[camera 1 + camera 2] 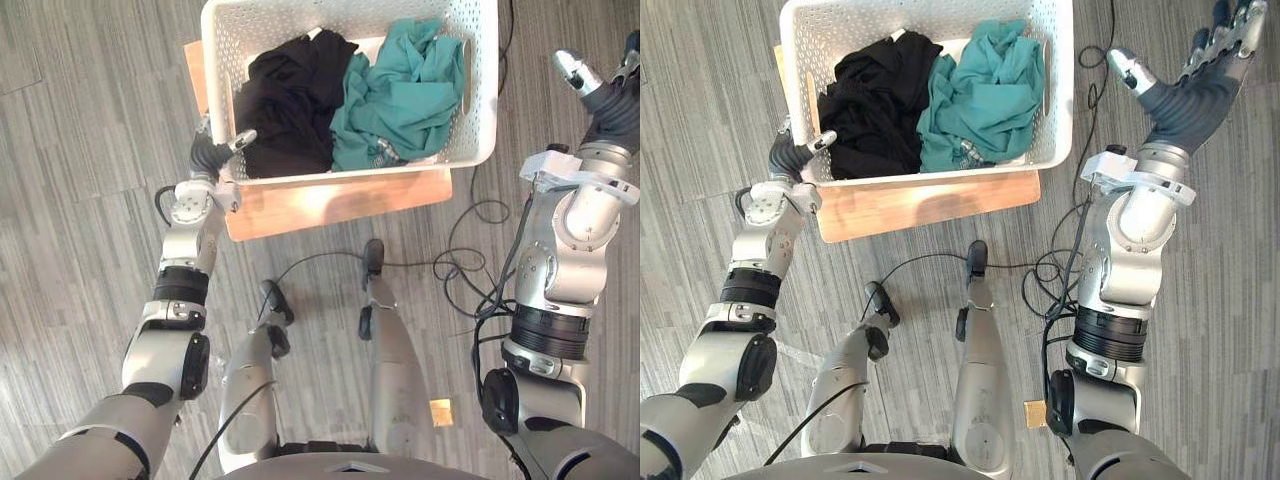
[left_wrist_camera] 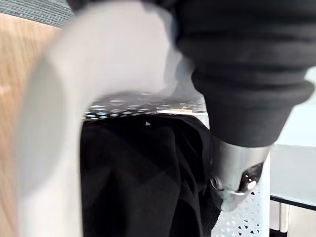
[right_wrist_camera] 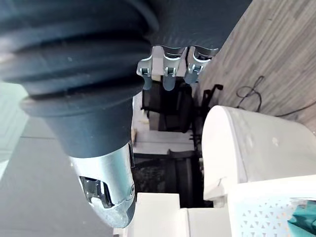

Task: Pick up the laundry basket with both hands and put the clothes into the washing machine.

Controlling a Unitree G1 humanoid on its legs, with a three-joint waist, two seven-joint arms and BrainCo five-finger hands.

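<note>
Left hand (image 1: 213, 157): in the eye views, resting at the near left corner of the white laundry basket (image 1: 340, 177), thumb lying over its rim; whether it is gripping, I cannot tell.
Right hand (image 1: 1198, 92): hanging spread wide, well apart from the basket's right side; it is needing to reach the right handle slot (image 1: 467, 75) for a level lift.
Clothes: black clothes (image 1: 290, 100) and teal clothes (image 1: 400, 90) are lying in the basket, on a wooden stand (image 1: 330, 205).
Left wrist view: the thumb (image 2: 232, 168) is reaching in above the black clothes.
Right wrist view: fingers (image 3: 169, 74) are pointing straight; a white casing (image 3: 247, 143), possibly the washing machine, is standing beyond the basket.
</note>
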